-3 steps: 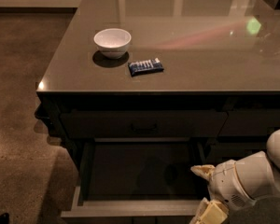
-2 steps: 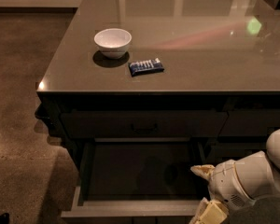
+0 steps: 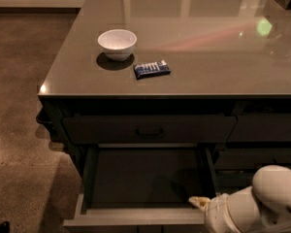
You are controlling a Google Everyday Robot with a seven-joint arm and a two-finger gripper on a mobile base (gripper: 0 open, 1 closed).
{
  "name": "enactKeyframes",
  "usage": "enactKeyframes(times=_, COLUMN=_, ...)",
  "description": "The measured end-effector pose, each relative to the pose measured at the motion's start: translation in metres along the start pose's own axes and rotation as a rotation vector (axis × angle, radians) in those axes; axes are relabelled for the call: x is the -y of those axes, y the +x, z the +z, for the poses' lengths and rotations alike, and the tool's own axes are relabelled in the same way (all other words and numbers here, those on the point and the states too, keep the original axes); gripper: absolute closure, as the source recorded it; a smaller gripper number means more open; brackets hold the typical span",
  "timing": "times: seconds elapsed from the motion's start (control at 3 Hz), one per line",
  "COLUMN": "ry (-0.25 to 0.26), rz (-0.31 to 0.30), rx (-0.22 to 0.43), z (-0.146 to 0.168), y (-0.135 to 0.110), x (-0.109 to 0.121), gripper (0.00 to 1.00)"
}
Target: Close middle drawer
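The middle drawer (image 3: pixel 145 216) is pulled out wide under the counter, showing a deep, dark, empty box with a paler rim along its front and sides. Above it sits the shut top drawer front (image 3: pixel 149 129) with a small dark central pull. My gripper (image 3: pixel 202 204) is at the bottom right of the camera view, by the open drawer's right front corner, at the end of my white arm (image 3: pixel 262 203). Its pale tip rests at or just over the drawer's front rim. Most of the gripper is cut off by the lower edge of the view.
On the grey counter top (image 3: pixel 208 57) stand a white bowl (image 3: pixel 117 42) and a blue snack packet (image 3: pixel 152 69). More dark drawer fronts (image 3: pixel 264 130) lie to the right. Brown floor (image 3: pixel 19 106) stretches to the left of the cabinet.
My gripper has dropped lower and a little left, toward the drawer's front right corner. Its lower part has left the view. The drawer stays equally far out.
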State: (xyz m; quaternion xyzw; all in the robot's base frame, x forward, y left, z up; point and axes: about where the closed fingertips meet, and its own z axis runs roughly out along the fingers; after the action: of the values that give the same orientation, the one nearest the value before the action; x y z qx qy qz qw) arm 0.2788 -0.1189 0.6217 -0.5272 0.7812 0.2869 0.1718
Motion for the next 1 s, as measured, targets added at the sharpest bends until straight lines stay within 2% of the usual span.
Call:
enactKeyframes(times=0.33, ry=-0.104, rz=-0.049, rx=0.025, z=0.048, y=0.026, x=-0.007, gripper=0.0)
enactKeyframes(times=0.67, ry=-0.104, rz=-0.049, rx=0.025, z=0.048, y=0.026, x=-0.007, gripper=0.0)
enactKeyframes(times=1.0, ry=-0.13, rz=-0.019, rx=0.03, z=0.069, y=0.043, x=-0.005, gripper=0.0)
